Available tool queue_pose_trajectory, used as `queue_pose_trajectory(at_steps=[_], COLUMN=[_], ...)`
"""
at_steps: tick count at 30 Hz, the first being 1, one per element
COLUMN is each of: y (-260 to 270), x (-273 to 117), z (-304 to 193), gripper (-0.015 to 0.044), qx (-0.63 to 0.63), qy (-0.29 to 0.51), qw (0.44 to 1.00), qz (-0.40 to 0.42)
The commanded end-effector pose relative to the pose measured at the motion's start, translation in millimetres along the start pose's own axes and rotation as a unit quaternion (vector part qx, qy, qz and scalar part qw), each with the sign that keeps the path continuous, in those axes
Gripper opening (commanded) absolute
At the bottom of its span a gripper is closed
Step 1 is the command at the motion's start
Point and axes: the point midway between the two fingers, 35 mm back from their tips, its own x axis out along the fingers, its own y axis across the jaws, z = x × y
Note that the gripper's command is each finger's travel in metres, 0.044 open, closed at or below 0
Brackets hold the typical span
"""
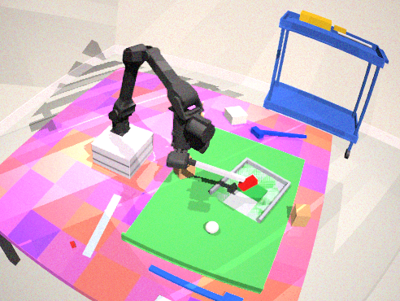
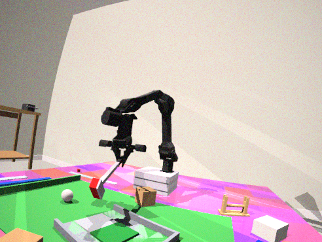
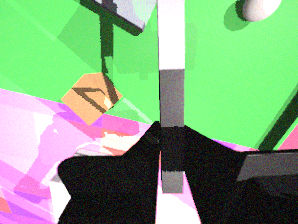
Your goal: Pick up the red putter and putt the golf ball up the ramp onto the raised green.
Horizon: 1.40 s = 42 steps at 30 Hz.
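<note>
My gripper (image 1: 190, 162) (image 2: 122, 162) (image 3: 165, 124) is shut on the white shaft of the red putter (image 1: 219, 171) (image 2: 110, 172) (image 3: 171, 35). The putter slants down, its red head (image 1: 248, 183) (image 2: 94, 188) raised above the mat; the wrist view does not show the head. The white golf ball (image 1: 211, 227) (image 2: 67, 195) (image 3: 261, 7) lies on the green mat (image 1: 163, 228) (image 2: 29, 212), apart from the head. The dark green square (image 1: 257, 191) (image 2: 114, 233) lies inside a grey frame (image 1: 275, 203) (image 2: 65, 229), with a pale ramp panel (image 1: 241, 205) on the ball's side.
An orange block (image 1: 187, 172) (image 2: 146, 196) (image 3: 90, 100) stands near the gripper, another (image 1: 301, 215) (image 2: 21, 236) beyond the frame. A white box (image 1: 236, 115) (image 2: 269, 227), blue putter (image 1: 280, 134) and wooden rack (image 2: 233, 207) are at the far side. A raised edge (image 1: 195, 264) bounds the mat.
</note>
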Motion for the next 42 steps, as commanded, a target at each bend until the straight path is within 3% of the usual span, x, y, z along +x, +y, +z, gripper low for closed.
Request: queue_pose_trajectory(at_steps=[1, 18, 42], y=[-20.2, -91.4, -93.3], x=[-4.3, -16.3, 32.0], z=[-9.8, -78.8, -82.0], gripper=[0.0000, 0.0000, 0.0000], qx=[0.052, 0.269, 0.272], qy=[0.002, 0.023, 0.023], qw=[0.999, 0.963, 0.962], qz=[-0.006, -0.019, -0.019])
